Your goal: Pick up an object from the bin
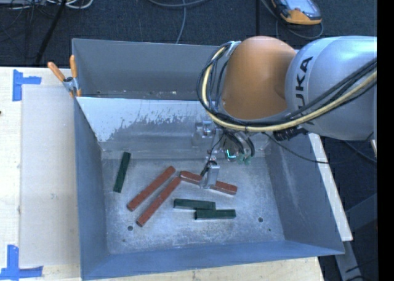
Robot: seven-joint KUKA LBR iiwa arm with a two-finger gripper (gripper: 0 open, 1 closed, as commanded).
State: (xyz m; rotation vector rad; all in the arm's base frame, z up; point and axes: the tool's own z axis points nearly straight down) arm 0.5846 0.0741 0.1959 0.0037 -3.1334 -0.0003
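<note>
1. Right under the gripper (pixel 210 177), near the middle of the bin's (pixel 141 77) floor, you have a short red-brown stick (pixel 226 187). Its two ends show on either side of the tool tip: one toward the view's left and a little farther back, the other toward the right and nearer the camera.
2. Your gripper is low over that stick and appears to meet it. You cannot tell whether it is released or clenched, nor whether the stick is grasped.
3. Just on the camera side of the gripper lie two dark green sticks, roughly parallel and close together. One (pixel 194 203) is nearer the tool. The other (pixel 215 214) sits a little farther toward the front wall and to the right.
4. Off to the view's left of the gripper, two long red-brown sticks lie side by side on a slant. Of the rear one (pixel 151 187) and the front one (pixel 158 201), the front stick's upper end comes close to the short stick's left end.
5. Farther left again, well apart from the gripper, a single dark green stick (pixel 121 172) lies alone, running roughly front to back.
6. Directly above the gripper you see the wrist's orange cover (pixel 255 77) ringed by cables (pixel 212 98), with the arm coming in from the view's right.
</note>
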